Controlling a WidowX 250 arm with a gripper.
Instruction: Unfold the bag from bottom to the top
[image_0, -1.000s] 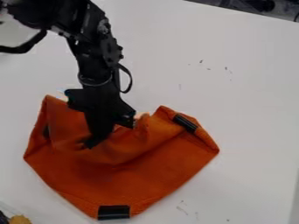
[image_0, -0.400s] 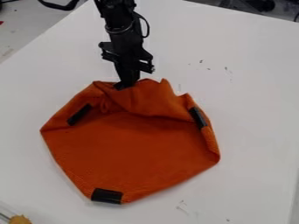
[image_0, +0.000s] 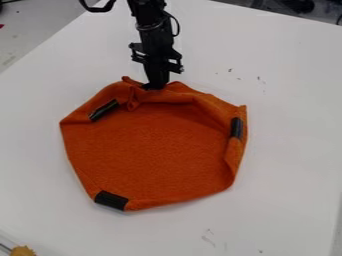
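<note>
At the top edge of the orange bag (image_0: 160, 155) is the black gripper (image_0: 155, 87), shut on the cloth there. The bag lies spread on the white table in a rough polygon, its flat middle open to view. Cloth is bunched and folded along the upper rim on both sides of the gripper. Black patches mark its upper left, right and lower left edges.
The white table (image_0: 287, 150) surrounds the bag, with its far edge running along the top. A yellowish-brown object (image_0: 23, 251) lies at the lower left corner. Dark items stand beyond the table at the upper right.
My gripper has moved up and to the right, toward the far side, with the bag's upper edge. The bag has slid upward and spread into a more open, flatter shape.
</note>
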